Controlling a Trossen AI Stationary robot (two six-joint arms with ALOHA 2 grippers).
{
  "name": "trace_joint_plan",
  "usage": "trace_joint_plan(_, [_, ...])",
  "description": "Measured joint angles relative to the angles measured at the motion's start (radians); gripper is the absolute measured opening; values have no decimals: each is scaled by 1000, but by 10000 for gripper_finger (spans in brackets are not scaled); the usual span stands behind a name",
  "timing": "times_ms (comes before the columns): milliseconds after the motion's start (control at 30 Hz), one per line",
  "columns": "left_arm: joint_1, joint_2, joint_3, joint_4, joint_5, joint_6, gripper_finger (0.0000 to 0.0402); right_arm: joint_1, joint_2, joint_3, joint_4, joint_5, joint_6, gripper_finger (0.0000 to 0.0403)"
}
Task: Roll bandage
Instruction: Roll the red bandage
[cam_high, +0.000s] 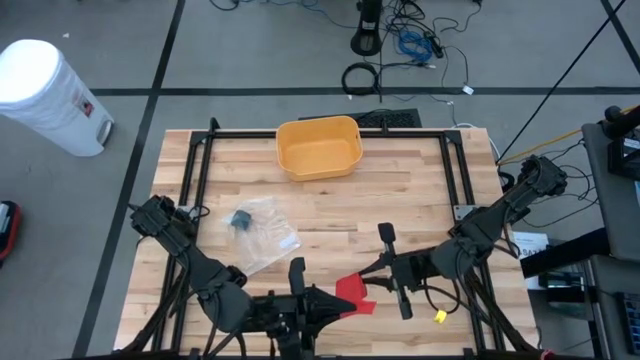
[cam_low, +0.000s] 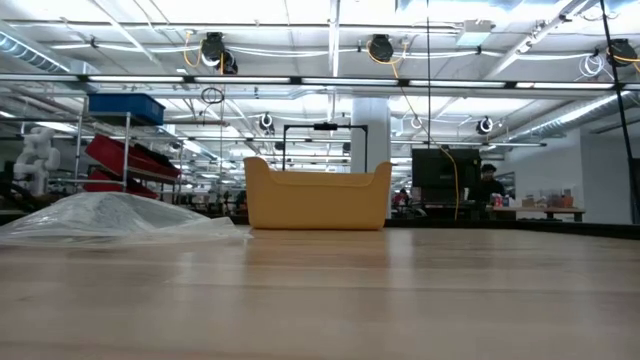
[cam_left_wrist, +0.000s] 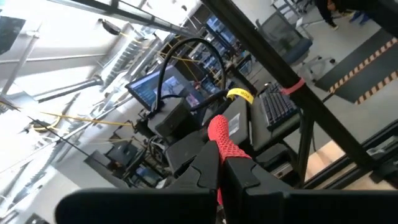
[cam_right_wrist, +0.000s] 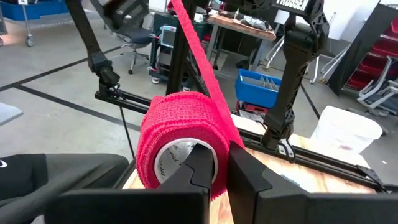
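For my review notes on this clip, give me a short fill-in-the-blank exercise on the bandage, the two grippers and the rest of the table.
1. The bandage is ____ in colour.
2. The right gripper is shut on the bandage's ____.
3. The left gripper is shut on the bandage's loose ____.
4. The yellow bin at the far edge of the table holds ____.

Missing words: red; roll; end; nothing

One red woven bandage roll (cam_right_wrist: 180, 140), one yellow plastic tub (cam_high: 318, 146), one clear plastic bag (cam_high: 262, 232) and one white cylindrical bin (cam_high: 45, 92), upper left, are counted.
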Motion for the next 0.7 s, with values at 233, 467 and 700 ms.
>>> trace_joint_plan(233, [2,0,0,-24,32,-11,20,-19,0,0,2,1,-35,19])
trace_joint_plan(467, [1,0,0,-33,63,-40,61,-40,0,0,26,3,-62,19])
trace_joint_plan(700, [-8,4,0,-50,176,-87,70,-40,-2,0,61,2,-103,19])
